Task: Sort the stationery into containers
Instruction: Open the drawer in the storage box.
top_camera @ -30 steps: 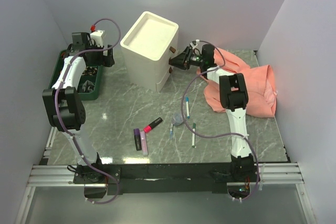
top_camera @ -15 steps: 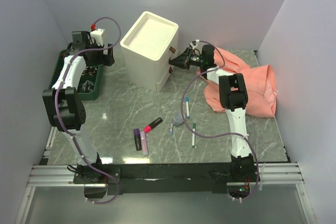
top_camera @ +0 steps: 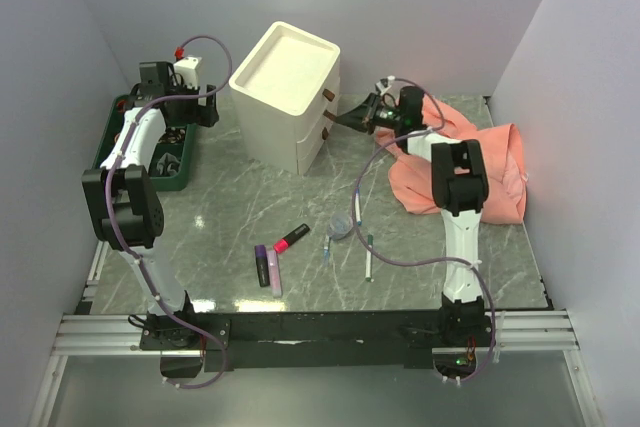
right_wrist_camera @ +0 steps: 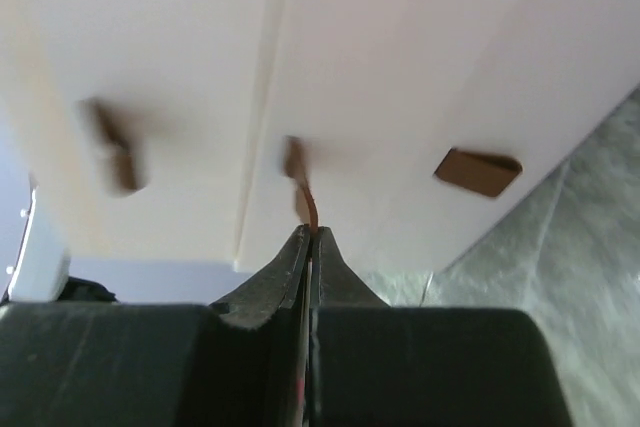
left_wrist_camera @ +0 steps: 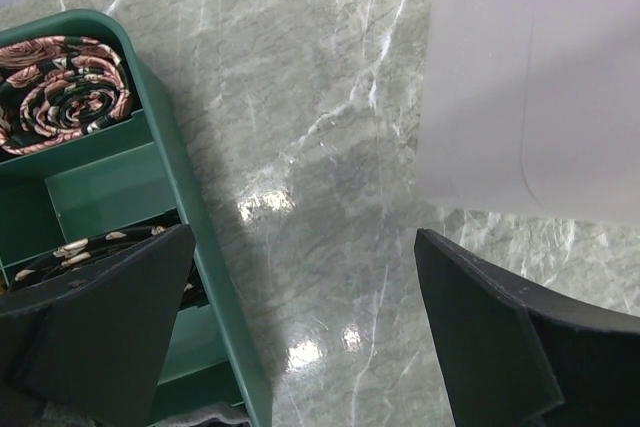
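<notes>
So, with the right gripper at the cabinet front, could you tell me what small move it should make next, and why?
Probably pull straight back, away from the cabinet: the right gripper looks shut on a brown drawer handle, the drawers appear closed, and the stationery lies on the table.

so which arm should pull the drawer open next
Right. The right gripper is shut on the middle drawer handle of the cabinet, ready to pull; the left gripper hangs open by the green tray, away from the handles.
</notes>
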You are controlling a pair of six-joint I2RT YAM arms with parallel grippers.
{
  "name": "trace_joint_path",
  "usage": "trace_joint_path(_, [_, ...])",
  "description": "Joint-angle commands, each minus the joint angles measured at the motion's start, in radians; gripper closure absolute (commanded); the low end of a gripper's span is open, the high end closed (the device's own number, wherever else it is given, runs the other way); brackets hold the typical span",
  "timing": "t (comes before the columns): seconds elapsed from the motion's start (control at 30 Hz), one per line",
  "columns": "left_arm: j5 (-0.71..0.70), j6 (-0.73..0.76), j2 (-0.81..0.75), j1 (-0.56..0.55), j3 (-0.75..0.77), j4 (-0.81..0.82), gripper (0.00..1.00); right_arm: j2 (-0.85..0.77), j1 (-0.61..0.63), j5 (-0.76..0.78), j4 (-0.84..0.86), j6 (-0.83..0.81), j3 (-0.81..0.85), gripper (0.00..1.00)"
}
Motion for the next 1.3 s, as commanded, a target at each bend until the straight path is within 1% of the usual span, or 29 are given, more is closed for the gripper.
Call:
trace_joint_path(0.0, [0.006, 0.002, -0.002, 0.000, 0.036, 0.078, 0.01, -0.167, -0.076, -0.059, -0.095, -0.139, -0.056, 0.99])
trace_joint_path(0.1, [0.018, -0.014, 0.016, 0.011, 0.071, 0.088, 0.01, -0.214, -0.103, -0.063, -0.135, -0.182, -0.093, 0.99])
trace_joint_path(0.47, [0.031, -0.042, 0.013, 0.020, 0.070, 0.145, 0.00, -0.317, -0.142, -0.074, -0.252, -0.285, -0.176, 0.99])
trace_joint_path(0.57, [0.031, -0.050, 0.016, 0.019, 0.074, 0.154, 0.01, -0.340, -0.185, -0.075, -0.288, -0.316, -0.196, 0.99])
trace_joint_path(0.77, [0.031, -0.047, 0.015, 0.022, 0.067, 0.159, 0.00, -0.368, -0.212, -0.072, -0.304, -0.337, -0.216, 0.99])
trace_joint_path(1.0, [0.035, -0.057, 0.018, 0.022, 0.070, 0.170, 0.00, -0.374, -0.212, -0.060, -0.316, -0.351, -0.228, 0.98])
trace_joint_path(1.1, [0.038, -0.064, 0.016, 0.023, 0.070, 0.173, 0.01, -0.366, -0.211, -0.046, -0.338, -0.368, -0.219, 0.92])
trace_joint_path(1.13, [0.038, -0.065, 0.013, 0.022, 0.067, 0.174, 0.01, -0.365, -0.211, -0.039, -0.357, -0.376, -0.216, 0.85])
trace_joint_path(1.2, [0.043, -0.073, 0.008, 0.023, 0.064, 0.176, 0.01, -0.359, -0.209, -0.033, -0.368, -0.393, -0.208, 0.78])
trace_joint_path(1.23, [0.043, -0.074, 0.005, 0.022, 0.057, 0.179, 0.00, -0.360, -0.209, -0.030, -0.390, -0.403, -0.208, 0.69])
trace_joint_path(1.27, [0.045, -0.077, -0.001, 0.022, 0.054, 0.180, 0.00, -0.363, -0.209, -0.022, -0.408, -0.419, -0.202, 0.66])
